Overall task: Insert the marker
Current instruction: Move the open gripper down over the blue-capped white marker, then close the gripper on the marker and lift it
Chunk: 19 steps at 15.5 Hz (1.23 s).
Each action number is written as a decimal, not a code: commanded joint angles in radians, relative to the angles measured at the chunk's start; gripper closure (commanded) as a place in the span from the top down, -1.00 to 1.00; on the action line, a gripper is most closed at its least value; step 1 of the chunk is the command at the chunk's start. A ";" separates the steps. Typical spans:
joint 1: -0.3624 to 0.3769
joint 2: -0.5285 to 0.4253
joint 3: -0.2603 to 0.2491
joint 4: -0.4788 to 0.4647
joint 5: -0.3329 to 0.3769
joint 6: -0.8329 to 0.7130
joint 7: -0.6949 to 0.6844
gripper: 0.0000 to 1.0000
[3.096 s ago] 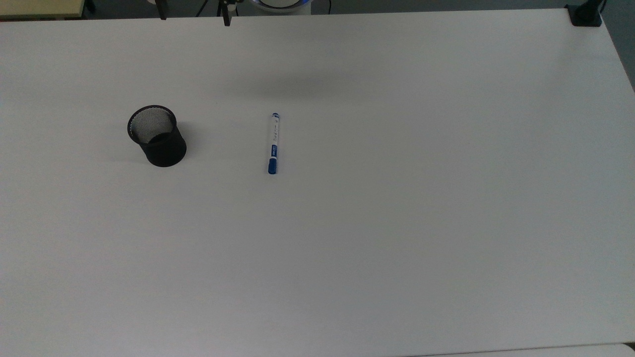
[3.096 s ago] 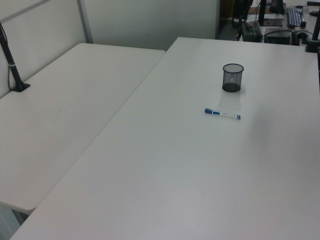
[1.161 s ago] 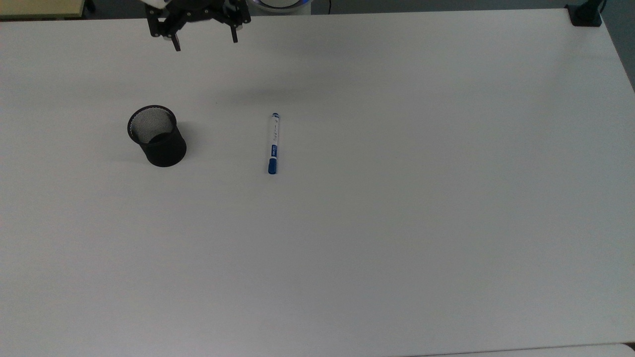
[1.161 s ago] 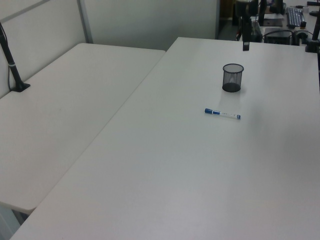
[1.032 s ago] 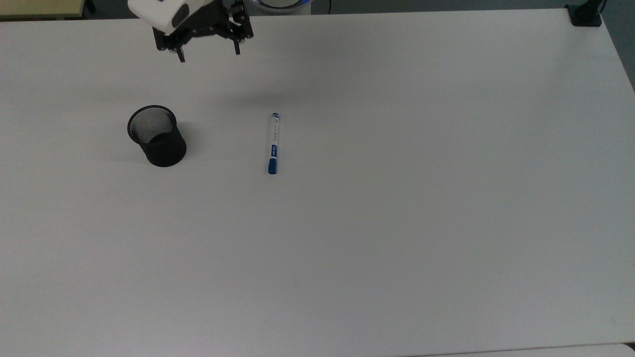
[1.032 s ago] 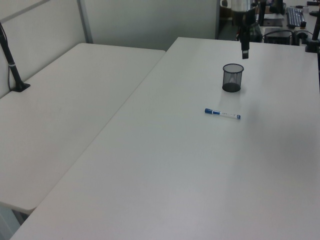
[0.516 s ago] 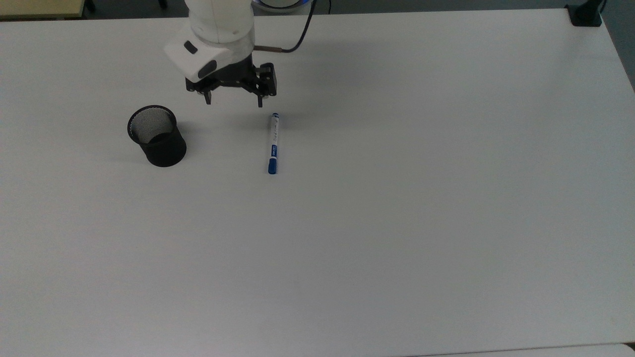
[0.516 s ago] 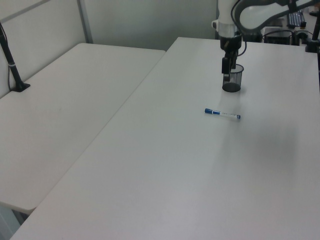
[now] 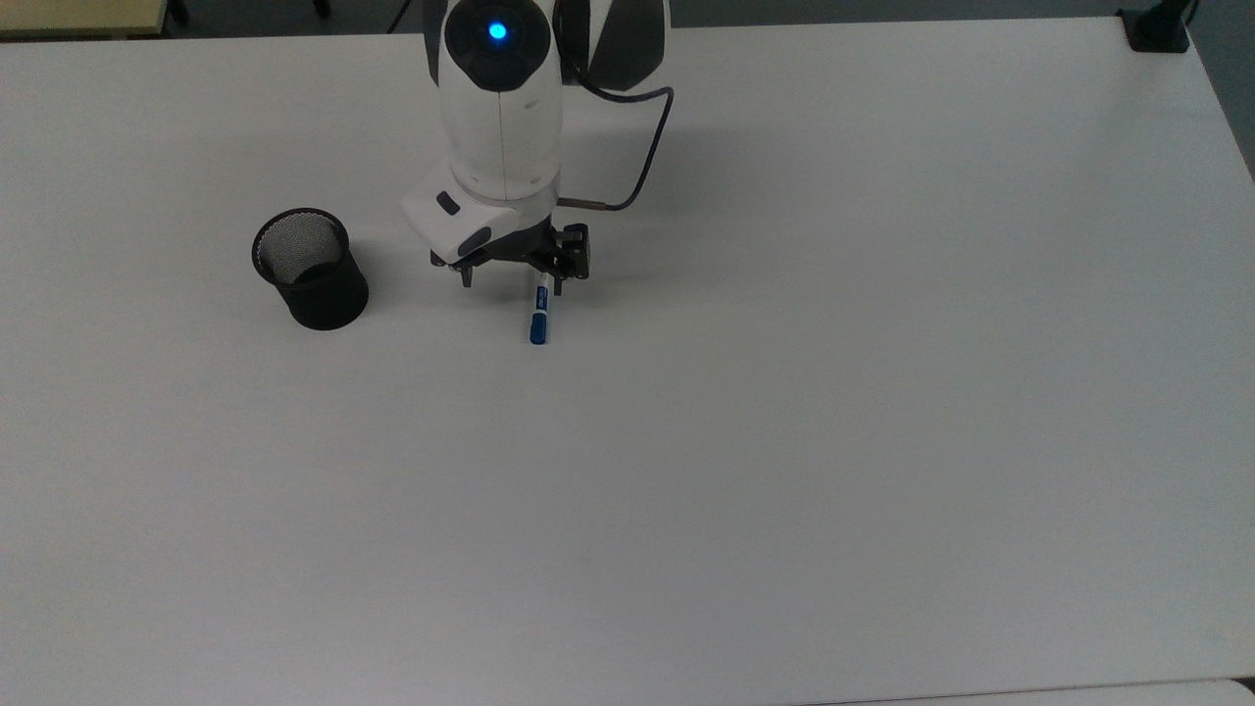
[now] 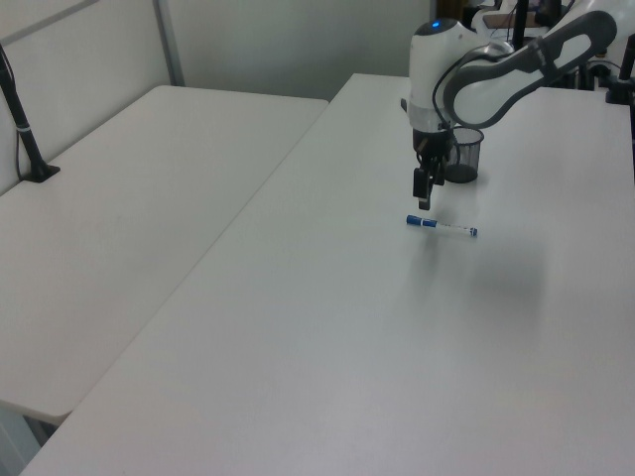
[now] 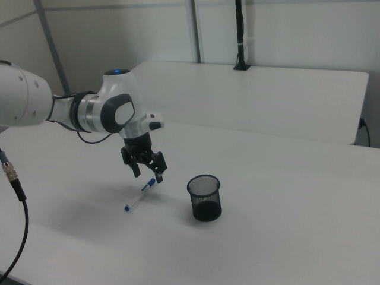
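in the top view, your arm has come in from the far edge and the gripper [image 9: 511,284] now hangs over the marker [image 9: 538,316], where a moment ago it was only near the small blue end. the jaws are wide apart and empty, one finger on each side of the white barrel as this view shows it. the marker lies flat on the bench [image 9: 784,441], unmoved, with the blue cap toward the near edge. the mesh cup [image 9: 310,268] stands well apart, to the top view's left. i judge that you are in the approach step, so the grasp is not yet done.

in the left view, the gripper [image 10: 424,188] hangs above the cap end of the marker [image 10: 441,225] and does not touch it. the mesh cup [image 10: 462,157] is partly covered by the arm.

in the right view, the gripper [image 11: 148,173] is over the marker [image 11: 140,195] with the jaws spread. the mesh cup [image 11: 204,198] stands upright and empty, near the marker.

the upper part of the barrel is hidden under the gripper in the top view, and how high the fingertips are above the bench is hard to judge.
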 commanded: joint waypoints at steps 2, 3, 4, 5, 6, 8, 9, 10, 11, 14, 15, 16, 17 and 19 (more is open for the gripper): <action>0.030 0.027 -0.001 -0.006 -0.031 0.047 0.091 0.87; 0.030 0.029 0.006 -0.005 -0.029 0.059 0.110 0.82; 0.028 0.034 0.017 -0.005 -0.029 0.072 0.124 0.79; 0.025 0.044 0.025 -0.005 -0.029 0.083 0.131 0.68; 0.025 0.058 0.025 -0.004 -0.031 0.095 0.136 0.64; 0.025 0.064 0.026 -0.005 -0.032 0.119 0.139 0.57; 0.025 0.066 0.026 -0.005 -0.032 0.121 0.139 0.48; 0.027 0.072 0.025 -0.005 -0.032 0.121 0.139 0.43; 0.027 0.080 0.025 -0.005 -0.034 0.122 0.139 0.37; 0.027 0.084 0.026 -0.005 -0.044 0.124 0.139 -0.14; 0.027 0.083 0.026 -0.005 -0.044 0.123 0.139 -0.37; 0.027 0.083 0.026 -0.005 -0.044 0.124 0.139 -0.55; 0.027 0.083 0.026 -0.005 -0.044 0.123 0.139 -0.79; 0.025 0.074 0.026 -0.001 -0.043 0.121 0.142 -1.00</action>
